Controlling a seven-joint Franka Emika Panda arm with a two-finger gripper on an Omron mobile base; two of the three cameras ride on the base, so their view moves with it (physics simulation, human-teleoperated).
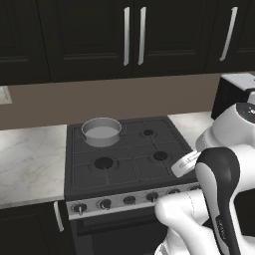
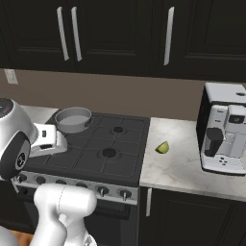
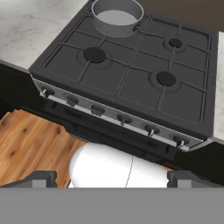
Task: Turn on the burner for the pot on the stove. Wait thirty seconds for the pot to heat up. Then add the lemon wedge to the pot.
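At the left of the left base view I note a marble counter (image 1: 30, 154), pale and veined, running up to the stove (image 1: 124, 164). Above it the brown wall carries a light switch plate (image 1: 4, 94) at the frame's left edge. Dark upper cabinets (image 1: 89, 35) with long silver handles span the top of the frame.

The stove occupies the centre of that view: black grates, round burners, and a silver front strip of dark knobs (image 1: 127, 200) along its lower edge. The pot (image 1: 101, 131) stands on the rear-left burner, upper left of the cooktop, upright; its pale inside appears bare. Nothing stands between the pot and the other burners.

In the right base view, the counter (image 2: 192, 168) to the right of the stove holds the lemon wedge (image 2: 163, 147), lying alone just beside the stove's right edge, well apart from the pot. Further right, at the frame's right side, stands a white and black coffee machine (image 2: 223, 129).

In the hand view, wooden flooring (image 3: 30, 144) shows at lower left, below the stove front. My gripper (image 3: 111, 178) hangs in front of the knob strip, clear of it; my finger tips (image 3: 37, 178) sit at the bottom corners, spread wide apart and holding nothing.
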